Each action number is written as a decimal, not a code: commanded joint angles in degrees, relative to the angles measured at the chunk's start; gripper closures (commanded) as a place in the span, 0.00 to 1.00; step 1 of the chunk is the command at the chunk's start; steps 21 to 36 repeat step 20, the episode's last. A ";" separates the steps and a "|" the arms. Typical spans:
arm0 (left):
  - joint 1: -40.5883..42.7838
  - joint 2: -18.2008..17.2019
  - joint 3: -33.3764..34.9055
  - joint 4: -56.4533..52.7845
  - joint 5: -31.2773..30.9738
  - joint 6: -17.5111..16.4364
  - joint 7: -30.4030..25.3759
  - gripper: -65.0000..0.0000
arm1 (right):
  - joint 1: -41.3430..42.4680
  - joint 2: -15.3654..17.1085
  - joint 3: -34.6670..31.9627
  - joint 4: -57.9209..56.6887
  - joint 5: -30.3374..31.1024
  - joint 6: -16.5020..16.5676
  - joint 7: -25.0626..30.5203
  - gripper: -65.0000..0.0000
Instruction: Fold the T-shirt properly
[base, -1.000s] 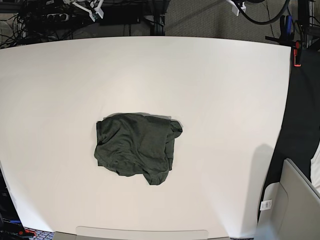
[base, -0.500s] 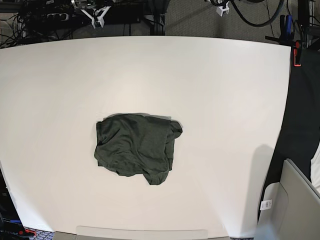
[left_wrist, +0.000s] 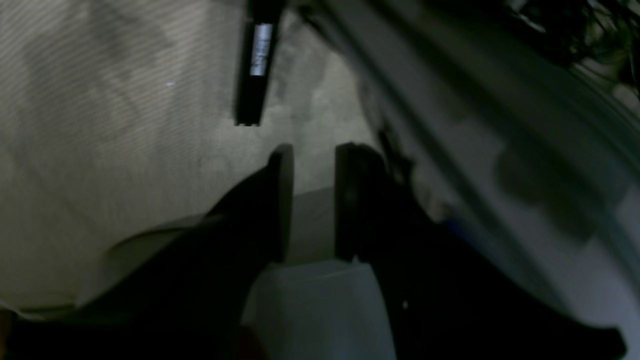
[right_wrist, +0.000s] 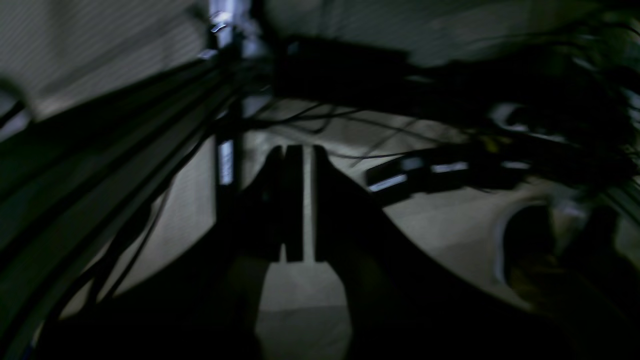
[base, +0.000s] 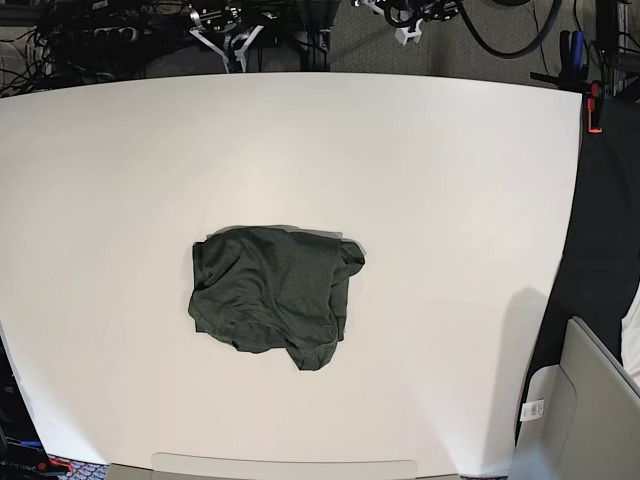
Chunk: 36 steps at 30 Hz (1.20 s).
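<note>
T-shirt (base: 272, 308) bunched mid-table (base: 450, 200), both arms moving beyond far edge.
Left pincer (left_wrist: 312, 202) narrowly parted, empty; right pincer (right_wrist: 295, 207) nearly closed, empty. Best to spread flat first, grab hem corners, avoid pinching multiple layers.

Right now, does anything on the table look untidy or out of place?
Yes. The T-shirt lies near the middle of the white table as a rough bundle, not a neat rectangle: its edges are uneven and a lump of fabric sticks out at the lower right corner.
</note>
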 joint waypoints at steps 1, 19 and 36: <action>0.26 0.27 1.64 0.16 -0.21 -0.20 0.27 0.80 | -0.20 -1.25 -0.10 -0.04 0.24 0.13 0.22 0.98; 1.75 0.98 18.26 0.16 -0.21 13.86 -6.15 0.80 | -3.62 -3.71 0.17 -0.04 0.33 -1.28 0.31 0.98; 1.75 0.98 18.26 0.16 -0.21 13.86 -6.15 0.80 | -3.62 -3.80 -0.01 -0.04 0.33 -1.28 0.31 0.98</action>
